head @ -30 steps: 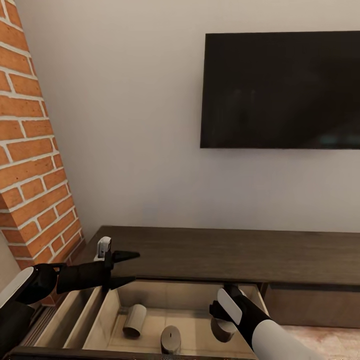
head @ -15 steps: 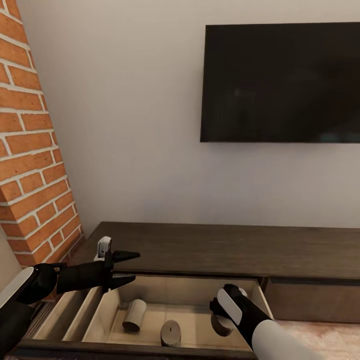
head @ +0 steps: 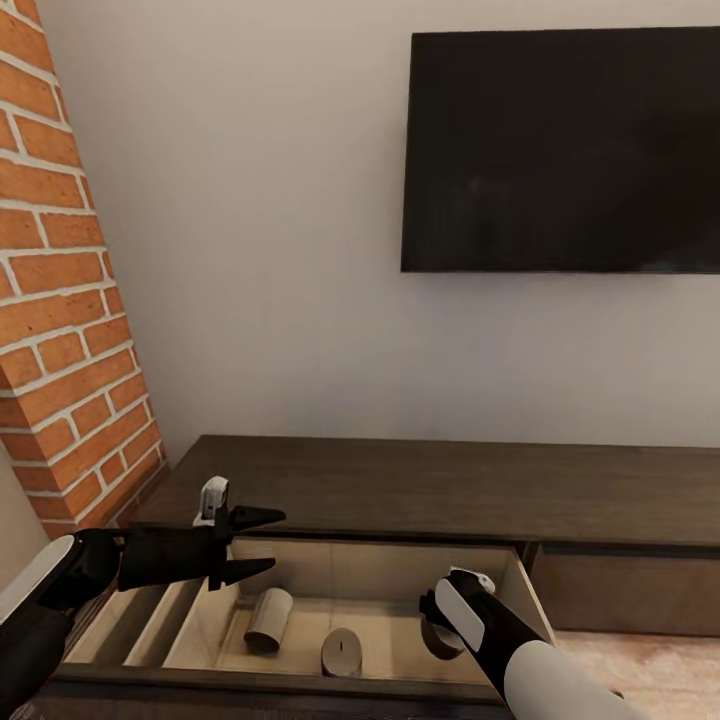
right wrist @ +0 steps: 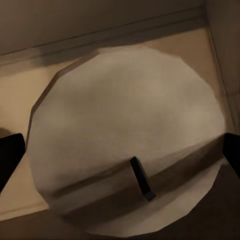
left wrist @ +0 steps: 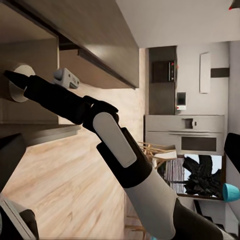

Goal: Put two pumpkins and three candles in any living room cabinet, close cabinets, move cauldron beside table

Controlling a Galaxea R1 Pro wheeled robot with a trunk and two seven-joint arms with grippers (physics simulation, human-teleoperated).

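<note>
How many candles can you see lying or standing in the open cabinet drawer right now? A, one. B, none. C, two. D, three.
D: in the head view the cabinet drawer holds a toppled candle, an upright candle, and a third candle under the right gripper.

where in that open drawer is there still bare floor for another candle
Bare drawer floor lies between the upright candle and the right tool's candle. It is crowded at left, where the lying candle sits near the left tool.
</note>
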